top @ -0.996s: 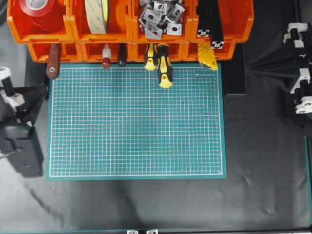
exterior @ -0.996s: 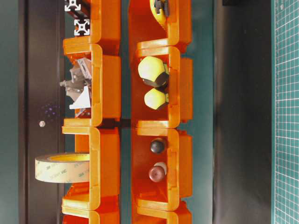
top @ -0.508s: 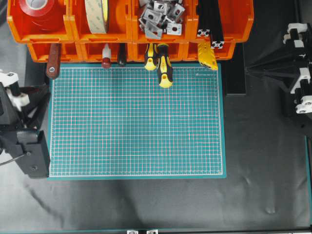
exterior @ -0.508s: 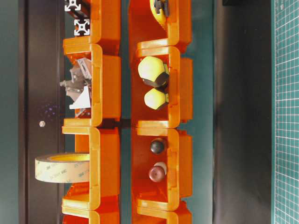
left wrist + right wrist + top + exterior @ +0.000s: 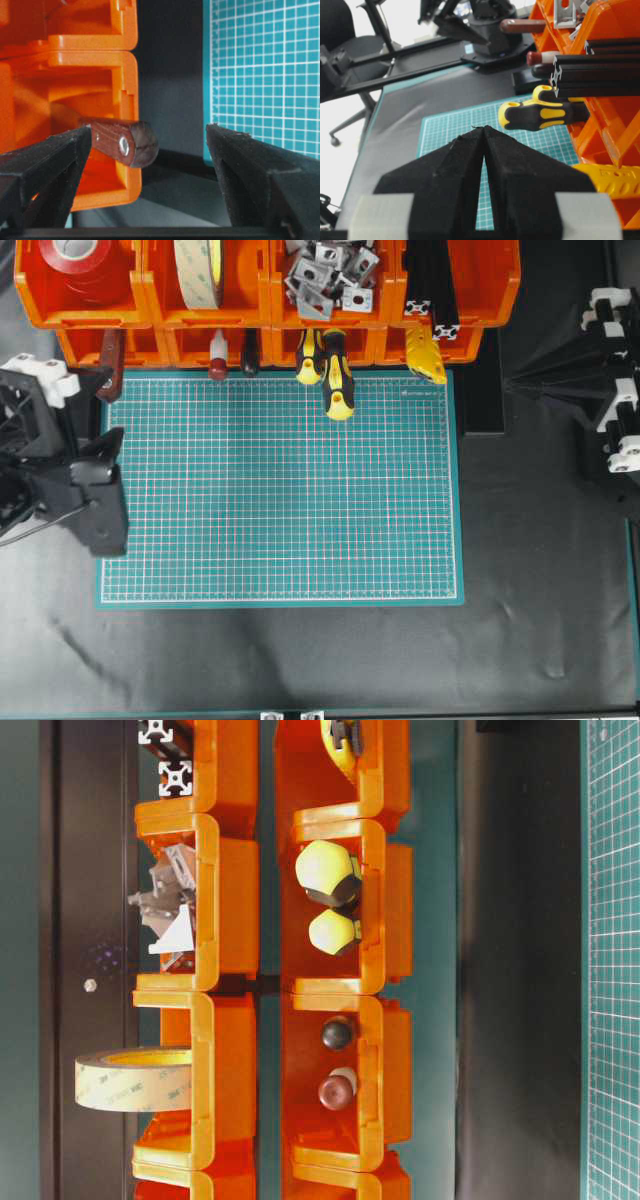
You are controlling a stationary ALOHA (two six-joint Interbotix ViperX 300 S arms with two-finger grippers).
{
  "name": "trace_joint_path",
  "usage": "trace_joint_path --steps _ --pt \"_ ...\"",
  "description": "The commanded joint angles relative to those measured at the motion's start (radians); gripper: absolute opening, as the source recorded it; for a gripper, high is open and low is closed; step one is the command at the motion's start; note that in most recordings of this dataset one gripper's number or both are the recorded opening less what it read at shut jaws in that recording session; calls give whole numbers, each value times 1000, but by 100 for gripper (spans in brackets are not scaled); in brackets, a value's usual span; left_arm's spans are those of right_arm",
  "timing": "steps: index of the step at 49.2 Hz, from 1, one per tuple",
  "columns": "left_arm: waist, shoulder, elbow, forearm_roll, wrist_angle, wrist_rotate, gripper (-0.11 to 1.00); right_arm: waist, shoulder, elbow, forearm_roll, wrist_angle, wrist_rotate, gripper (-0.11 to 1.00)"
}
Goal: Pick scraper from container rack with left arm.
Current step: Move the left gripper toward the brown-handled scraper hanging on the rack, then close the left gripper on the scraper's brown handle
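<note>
Overhead: the scraper is lodged in the lower left bin of the container rack, only its reddish-brown handle protruding onto the counter edge, partly hidden by the left arm. Left wrist: the left pincer is spread wide, the rounded wooden handle end with its hole seen between the fingers; judged light, rigid and smooth, it is best gripped across that handle. Right wrist: the right pincer is closed, empty.
</note>
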Motion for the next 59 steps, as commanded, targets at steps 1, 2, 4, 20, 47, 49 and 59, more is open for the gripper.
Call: trace_joint_path --steps 1,2,4,20,47,49,59 --pt "25 2 6 8 -8 2 90 -2 5 -23 3 0 14 1" --pt "28 2 9 9 -9 2 90 -2 5 -23 2 0 18 1" --pt "34 3 14 9 -11 0 90 -2 2 -21 3 2 25 1" --pt "55 -2 26 8 -31 -5 84 -2 -2 -17 3 6 31 1" --pt "-17 -3 -66 5 14 3 33 -3 -2 -15 2 6 29 1" --pt "-41 -3 -89 5 52 3 32 -5 -2 -15 3 6 31 1" --pt "-152 -5 -196 5 210 6 25 -8 -2 -8 2 6 29 1"
